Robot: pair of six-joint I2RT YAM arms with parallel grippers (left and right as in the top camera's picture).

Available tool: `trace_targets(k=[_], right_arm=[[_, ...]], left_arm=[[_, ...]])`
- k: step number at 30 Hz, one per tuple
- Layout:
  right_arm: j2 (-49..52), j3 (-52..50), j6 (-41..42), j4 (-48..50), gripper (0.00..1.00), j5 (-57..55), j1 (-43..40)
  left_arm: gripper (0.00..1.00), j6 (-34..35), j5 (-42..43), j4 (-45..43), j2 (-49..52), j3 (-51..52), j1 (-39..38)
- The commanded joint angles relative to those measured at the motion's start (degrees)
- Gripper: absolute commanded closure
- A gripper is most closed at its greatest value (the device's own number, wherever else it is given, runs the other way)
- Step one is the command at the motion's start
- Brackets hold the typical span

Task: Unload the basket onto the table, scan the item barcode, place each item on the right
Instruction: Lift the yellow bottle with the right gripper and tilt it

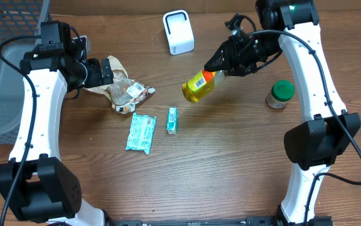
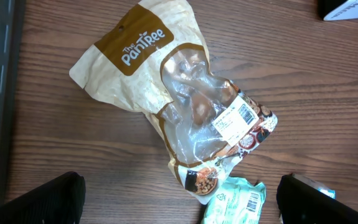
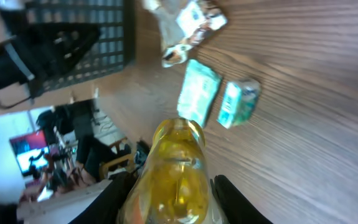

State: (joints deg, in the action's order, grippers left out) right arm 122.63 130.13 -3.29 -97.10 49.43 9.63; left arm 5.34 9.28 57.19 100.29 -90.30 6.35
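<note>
Wood-grain tabletop [image 1: 230,163] carries every item, and we list them from left to right. At the far left edge we find a grey mesh basket [image 1: 4,63]. Next comes the left tool [image 1: 107,72], its fingers spread wide and gripping nothing, poised at one end of a PanTree snack bag [image 2: 166,81]. The bag lies flat with its white barcode sticker [image 2: 235,120] facing up. Toward the front edge from the bag lies a teal packet [image 1: 140,133], with a small teal box [image 1: 172,120] just beside it on the right. At the rear, a white scanner [image 1: 178,32] stands upright. To its right we see the yellow bottle [image 1: 196,89], tilted above the tabletop, its bottle label [image 1: 198,80] turned upward. The right tool [image 1: 216,69] is clamped on the bottle's cap end. A green-lidded jar [image 1: 280,94] stands near the right arm.
</note>
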Motion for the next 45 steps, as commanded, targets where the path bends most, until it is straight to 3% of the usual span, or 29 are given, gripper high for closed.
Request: trace_targets(k=[1, 9, 21, 32, 45], right_arm=[[-3.1, 1.0, -4.9, 0.0, 0.69, 6.2, 0.5], [-9.6, -0.6, -4.3, 0.0, 0.68, 6.1, 2.5], [-21.5, -14.3, -7.5, 0.0, 0.68, 6.2, 6.2], [-21.9, -27.0, -22.7, 0.5, 0.68, 15.1, 6.0], [-21.9, -27.0, -22.8, 1.0, 0.68, 15.2, 2.5]], left_arm=[[0.01, -1.7, 0.7, -0.1, -0.2, -0.1, -0.4], [0.00, -1.7, 0.7, -0.1, -0.2, -0.1, -0.4], [0.01, -1.7, 0.7, -0.1, -0.2, -0.1, -0.4], [0.00, -1.7, 0.7, -0.1, -0.2, -0.1, -0.4], [0.01, -1.7, 0.7, -0.1, -0.2, -0.1, -0.4]])
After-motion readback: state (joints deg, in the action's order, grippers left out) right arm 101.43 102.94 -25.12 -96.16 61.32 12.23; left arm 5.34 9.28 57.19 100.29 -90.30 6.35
